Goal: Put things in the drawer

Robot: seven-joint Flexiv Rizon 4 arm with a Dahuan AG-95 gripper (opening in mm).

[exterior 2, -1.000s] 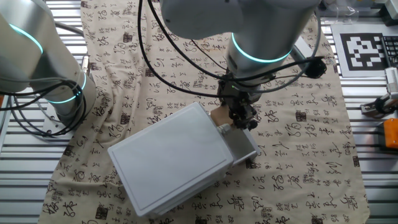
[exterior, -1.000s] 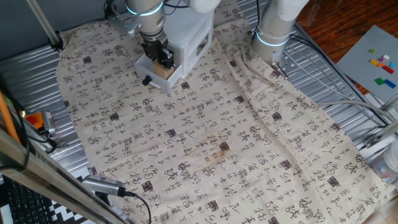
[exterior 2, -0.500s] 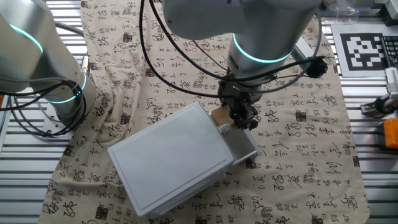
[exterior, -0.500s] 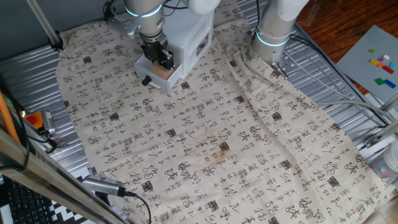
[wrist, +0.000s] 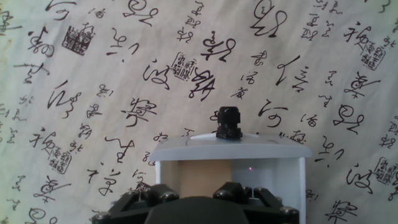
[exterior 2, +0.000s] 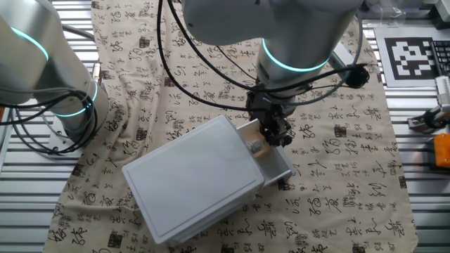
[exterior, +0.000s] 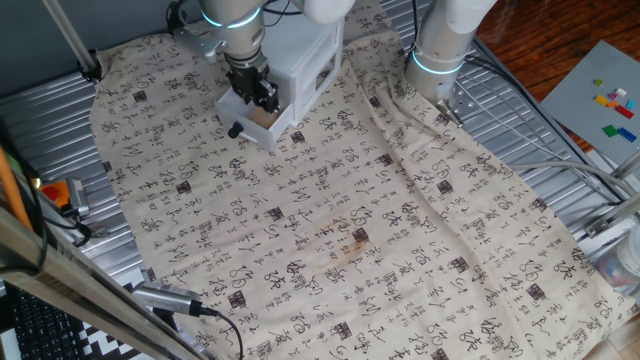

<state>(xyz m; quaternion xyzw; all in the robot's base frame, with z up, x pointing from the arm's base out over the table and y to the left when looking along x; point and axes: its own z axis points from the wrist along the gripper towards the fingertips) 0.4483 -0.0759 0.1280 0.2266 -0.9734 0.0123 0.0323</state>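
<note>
The white-grey drawer cabinet (exterior: 305, 55) stands near the back edge of the cloth, its tray (exterior: 243, 104) slid out. It also shows in the other fixed view (exterior 2: 190, 179). The tan wooden cube (exterior: 262, 117) lies inside the tray, also seen in the other fixed view (exterior 2: 256, 147) and in the hand view (wrist: 202, 177). My gripper (exterior: 260, 95) hangs just above the tray (exterior 2: 278, 165), over the cube, with its jaws apart and nothing in them. In the hand view the tray's front wall (wrist: 230, 149) and black knob (wrist: 228, 122) show; my fingers are at the bottom.
A second arm's base (exterior: 440, 50) stands right of the cabinet, and shows again in the other fixed view (exterior 2: 67, 98). A brownish stain (exterior: 350, 240) marks the patterned cloth. Cables (exterior 2: 204, 91) loop near my arm. Metal slats border the cloth.
The cube has gone from between my fingers down into the open tray. My gripper has stayed in nearly the same place above it.
</note>
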